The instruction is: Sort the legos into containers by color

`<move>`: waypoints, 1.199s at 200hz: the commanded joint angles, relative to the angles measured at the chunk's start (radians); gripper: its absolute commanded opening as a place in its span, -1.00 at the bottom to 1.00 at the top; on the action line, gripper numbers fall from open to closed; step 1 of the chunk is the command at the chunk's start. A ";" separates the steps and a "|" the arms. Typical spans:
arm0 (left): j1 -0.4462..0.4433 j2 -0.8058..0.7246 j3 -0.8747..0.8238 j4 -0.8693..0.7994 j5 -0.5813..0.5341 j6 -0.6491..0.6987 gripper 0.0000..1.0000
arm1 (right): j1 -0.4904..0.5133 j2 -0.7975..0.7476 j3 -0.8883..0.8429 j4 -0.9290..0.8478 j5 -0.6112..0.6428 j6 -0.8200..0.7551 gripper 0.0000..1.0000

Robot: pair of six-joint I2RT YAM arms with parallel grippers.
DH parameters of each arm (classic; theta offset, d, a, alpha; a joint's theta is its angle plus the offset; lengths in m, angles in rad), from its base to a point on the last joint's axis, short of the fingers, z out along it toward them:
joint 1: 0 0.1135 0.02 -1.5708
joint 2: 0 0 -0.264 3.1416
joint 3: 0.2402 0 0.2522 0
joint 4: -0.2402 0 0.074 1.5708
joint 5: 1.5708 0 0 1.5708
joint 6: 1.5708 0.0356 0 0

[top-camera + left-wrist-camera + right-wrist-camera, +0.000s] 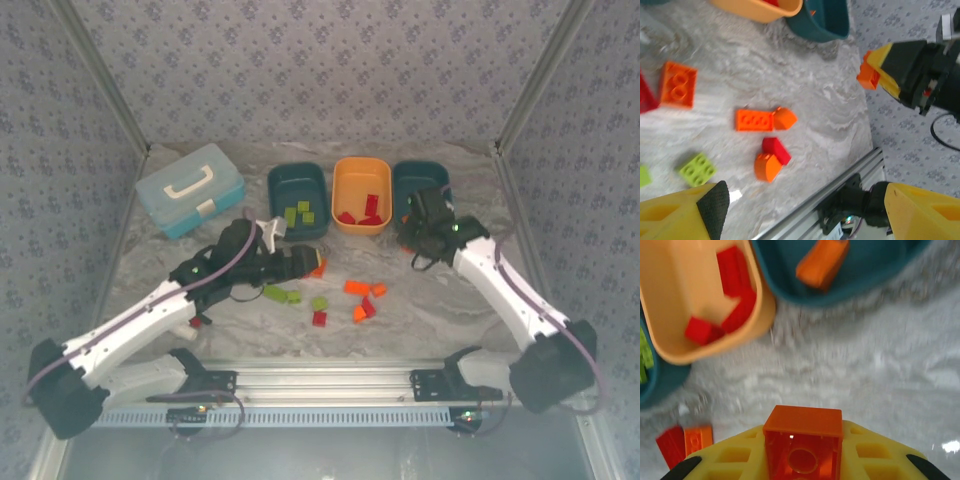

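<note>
Closest to the lens in the right wrist view, an orange brick [803,445] sits clamped between the yellow fingers of the right gripper [803,465], hollow underside facing the camera, jaws closed tight on it. From above, that gripper hangs just short of the right teal tub [400,178], at about seven o'clock from it. That tub already holds one orange piece [822,262]. The orange tub [341,176] next to it carries red bricks [735,285], and the left teal tub [275,190] carries green ones. The step in hand looks like delivery of an orange brick. The next move calls for carrying it forward toward one o'clock in the wrist view until it is past the tub's near wall, then parting the fingers. Letting go early would likely drop it on the table [450,310]. The left gripper [303,262] stands spread wide and holds nothing, poised over the loose bricks [755,120], a mix of orange, red and green near the table's centre. It probably needs to line up on a single piece.
</note>
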 commanded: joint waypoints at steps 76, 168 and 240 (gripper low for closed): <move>0.090 0.288 0.219 0.166 0.067 0.027 0.67 | -0.255 0.745 0.579 0.060 -0.076 -0.211 -0.47; 0.103 0.294 0.220 0.136 0.070 0.033 0.67 | -0.255 0.966 0.727 0.006 -0.137 -0.222 -0.38; 0.102 0.258 0.207 0.115 0.051 0.032 0.67 | -0.237 0.770 0.705 -0.013 -0.081 -0.234 0.09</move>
